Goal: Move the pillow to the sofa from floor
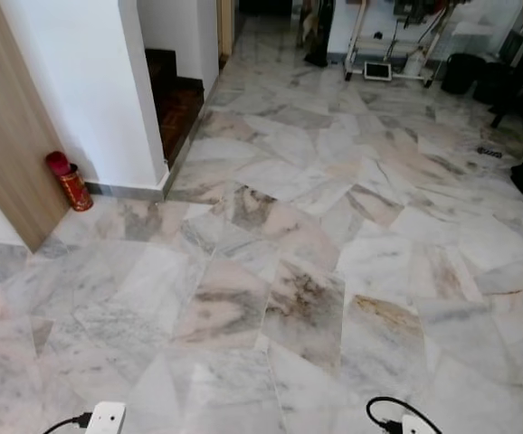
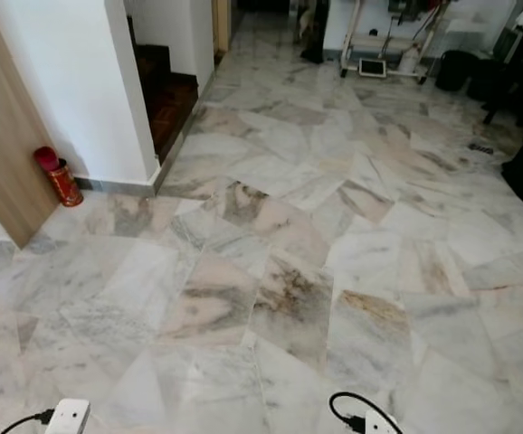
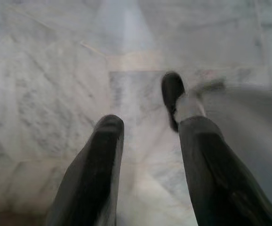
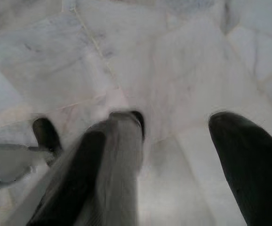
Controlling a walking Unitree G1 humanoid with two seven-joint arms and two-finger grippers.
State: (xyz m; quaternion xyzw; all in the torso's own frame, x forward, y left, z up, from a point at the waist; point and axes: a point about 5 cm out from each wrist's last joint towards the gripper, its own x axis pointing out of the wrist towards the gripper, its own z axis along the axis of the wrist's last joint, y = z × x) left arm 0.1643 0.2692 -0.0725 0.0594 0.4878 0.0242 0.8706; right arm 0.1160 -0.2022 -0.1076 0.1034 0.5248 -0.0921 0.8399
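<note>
Marble floor (image 1: 334,226), red canister (image 1: 70,181) beside white pillar (image 1: 90,90), blurry rack (image 1: 393,45) perhaps.

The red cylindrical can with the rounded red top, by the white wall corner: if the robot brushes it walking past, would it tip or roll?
The red cylindrical can looks taller than wide and stands upright, so a knock would probably tip it. Its round body would likely roll once down, as the polished marble floor looks smooth. The white wall and wooden panel beside it might stop it.
</note>
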